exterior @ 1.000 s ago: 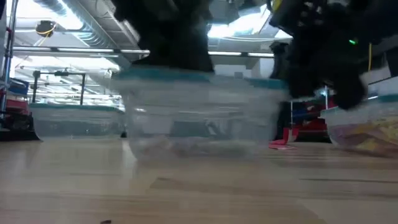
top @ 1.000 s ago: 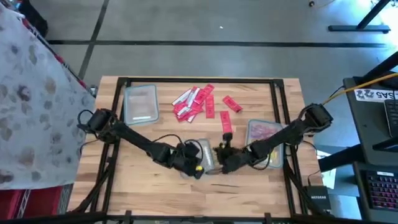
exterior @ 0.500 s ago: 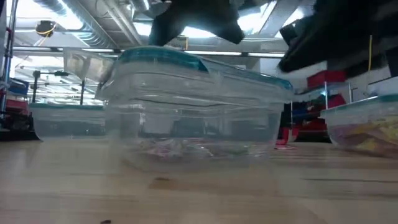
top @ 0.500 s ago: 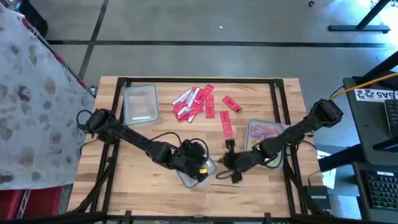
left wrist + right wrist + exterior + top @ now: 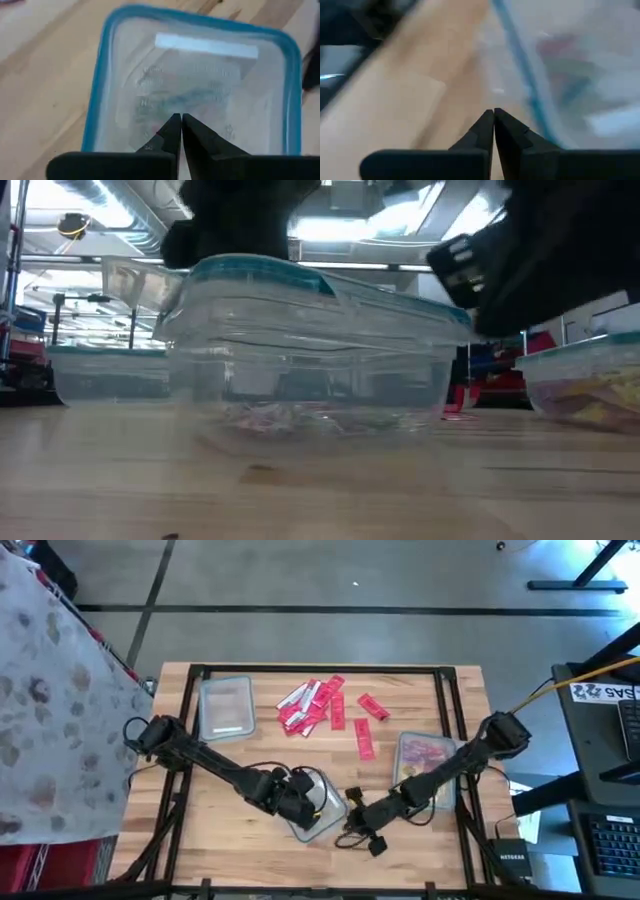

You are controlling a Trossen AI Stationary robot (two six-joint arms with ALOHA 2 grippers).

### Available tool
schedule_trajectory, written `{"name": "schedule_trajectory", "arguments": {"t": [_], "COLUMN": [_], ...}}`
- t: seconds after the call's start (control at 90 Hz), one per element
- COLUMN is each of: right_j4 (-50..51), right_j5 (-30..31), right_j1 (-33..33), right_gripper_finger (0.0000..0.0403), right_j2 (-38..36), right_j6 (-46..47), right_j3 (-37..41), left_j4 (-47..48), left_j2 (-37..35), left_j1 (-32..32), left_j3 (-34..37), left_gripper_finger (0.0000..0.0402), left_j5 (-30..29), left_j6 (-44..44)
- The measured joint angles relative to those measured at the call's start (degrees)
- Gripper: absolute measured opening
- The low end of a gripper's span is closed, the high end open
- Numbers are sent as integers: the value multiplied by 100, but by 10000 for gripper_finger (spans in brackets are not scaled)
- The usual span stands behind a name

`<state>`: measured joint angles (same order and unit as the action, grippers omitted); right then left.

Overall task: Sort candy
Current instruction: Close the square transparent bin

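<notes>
Most of the candy (image 5: 318,705) is a loose pile of red/pink wrappers at about 12 o'clock on the table (image 5: 230,775), pieces mostly lying with their long axes slanting from 7 to 1. Two strays sit just off to the 2 o'clock side of the pile: one (image 5: 373,707) angled roughly 10-to-4, and a longer one (image 5: 364,741) running almost straight 12-to-6.

More candy is already in the clear tub (image 5: 427,768) over at 3 o'clock. A lidded tub with teal rim (image 5: 318,808) sits near 6 o'clock, turned a bit diagonal, with a few pieces visible through its wall in the low view. An empty-looking tub (image 5: 226,707) is at 10 o'clock.

The left gripper (image 5: 178,120) hangs right over the teal lid, fingers pinched together with nothing between them. The right gripper (image 5: 493,116) is low beside that tub's edge, fingers also closed on nothing.
</notes>
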<state>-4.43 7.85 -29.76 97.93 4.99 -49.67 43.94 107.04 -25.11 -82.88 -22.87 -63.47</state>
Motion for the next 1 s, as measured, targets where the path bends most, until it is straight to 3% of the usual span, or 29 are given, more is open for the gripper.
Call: {"name": "schedule_trajectory", "arguments": {"t": [0.311,0.4,0.589,0.811,1.0], "right_j4": [696,800,272,-806,-876], "right_j5": [1760,1508,-100,114,250], "right_j1": [261,228,204,297,656], "right_gripper_finger": [1,1,1,1,1], "right_j2": [-424,-583,-520,145,503], "right_j6": [561,566,368,227,566], "right_j3": [-13,-13,-19,-18,-78], "left_j4": [17,13,43,-310,-1294], "left_j2": [-20,-42,16,72,91], "left_j1": [-93,-93,-30,0,3], "left_j3": [18,18,17,551,1210], "left_gripper_finger": [0,0,0,0,0], "left_j5": [-156,-349,-429,-277,-155], "left_j6": [-62,-58,-69,-548,-693]}}
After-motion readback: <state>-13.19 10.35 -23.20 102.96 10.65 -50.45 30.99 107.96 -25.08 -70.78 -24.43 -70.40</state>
